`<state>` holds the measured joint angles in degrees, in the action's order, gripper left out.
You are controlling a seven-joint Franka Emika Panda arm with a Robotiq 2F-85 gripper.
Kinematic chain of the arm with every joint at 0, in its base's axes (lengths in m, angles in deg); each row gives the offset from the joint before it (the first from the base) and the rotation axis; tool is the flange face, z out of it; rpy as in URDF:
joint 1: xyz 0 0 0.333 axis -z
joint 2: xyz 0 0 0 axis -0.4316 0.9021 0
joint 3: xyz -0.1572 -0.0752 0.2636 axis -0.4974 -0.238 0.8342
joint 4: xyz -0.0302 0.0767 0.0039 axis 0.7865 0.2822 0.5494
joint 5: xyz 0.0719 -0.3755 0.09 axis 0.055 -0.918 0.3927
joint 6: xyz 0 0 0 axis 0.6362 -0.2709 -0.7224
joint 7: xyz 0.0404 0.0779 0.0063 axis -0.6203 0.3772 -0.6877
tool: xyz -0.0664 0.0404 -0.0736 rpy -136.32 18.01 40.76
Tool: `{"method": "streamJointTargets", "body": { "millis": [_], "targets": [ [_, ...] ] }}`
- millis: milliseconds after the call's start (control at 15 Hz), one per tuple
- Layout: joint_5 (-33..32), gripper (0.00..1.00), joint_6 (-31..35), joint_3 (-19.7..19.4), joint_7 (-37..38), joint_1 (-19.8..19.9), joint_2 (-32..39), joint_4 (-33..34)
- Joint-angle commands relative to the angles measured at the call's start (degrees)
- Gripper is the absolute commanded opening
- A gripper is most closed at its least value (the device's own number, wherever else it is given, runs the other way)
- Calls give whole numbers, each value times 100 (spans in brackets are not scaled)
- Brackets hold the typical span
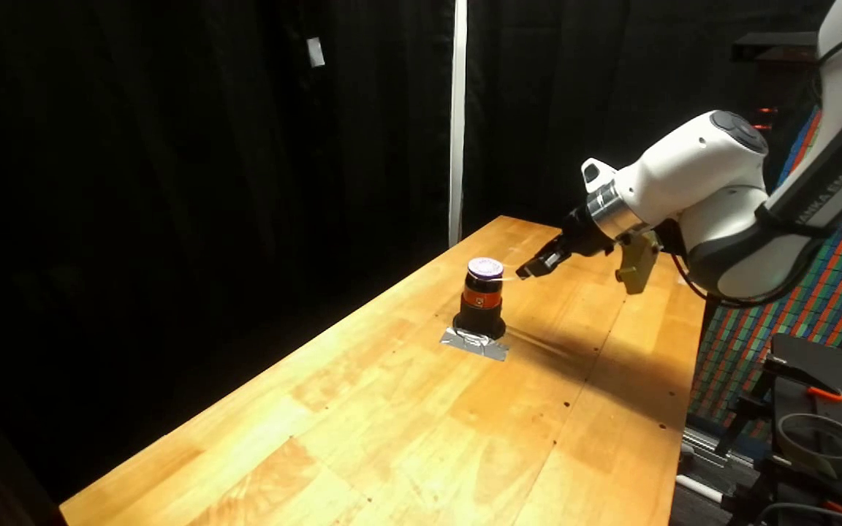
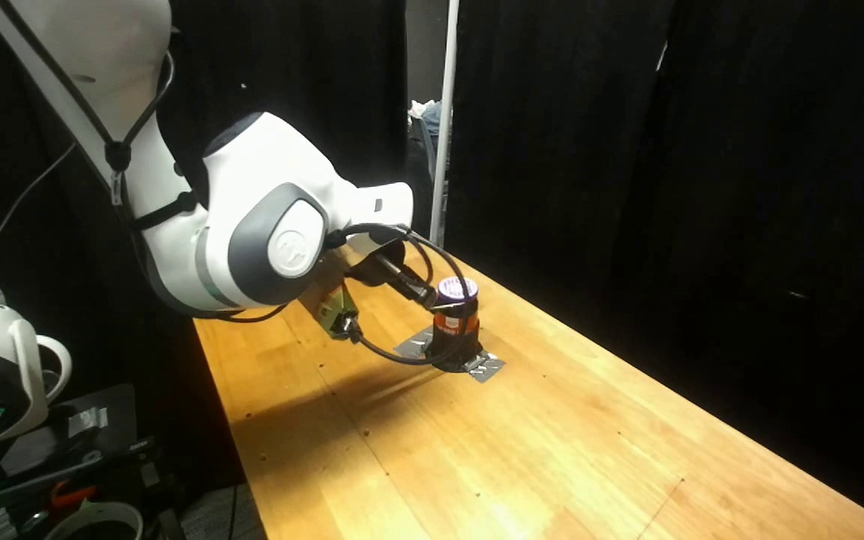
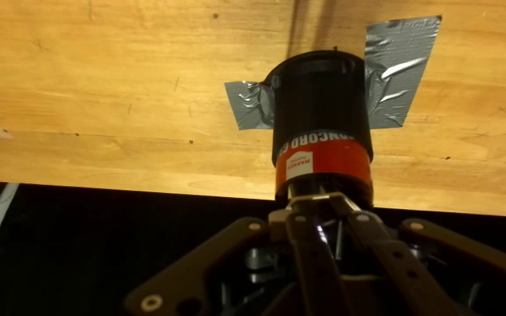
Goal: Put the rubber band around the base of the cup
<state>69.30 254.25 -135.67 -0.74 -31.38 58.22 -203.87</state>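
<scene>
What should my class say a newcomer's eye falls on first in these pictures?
Probably the white Franka arm, slanted in from the upper right of an exterior view. Next, perhaps, the upright purple-lidded jar, silver duct tape flanking its black base on the wooden table. Then the pale rubber band between the tool and jar.

A robotics lab, by its Franka arm (image 1: 691,168), black curtains (image 1: 209,183), wooden worktable (image 1: 392,438).

black curtains (image 1: 202,168) behind wooden table (image 1: 421,394), white pole (image 1: 457,124)

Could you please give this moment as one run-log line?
claw: beside top of cup; rubber band: stretched between them; base: not banded
</scene>
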Motion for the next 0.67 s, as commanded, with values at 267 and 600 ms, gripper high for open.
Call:
{"method": "streamJointTargets", "body": {
  "millis": [267,600],
  "targets": [
    [1522,16,1647,-482,-112,-1366,758,-839],
    [2677,16,2330,-382,-46,-1907,1198,-1077]
  ]
}}
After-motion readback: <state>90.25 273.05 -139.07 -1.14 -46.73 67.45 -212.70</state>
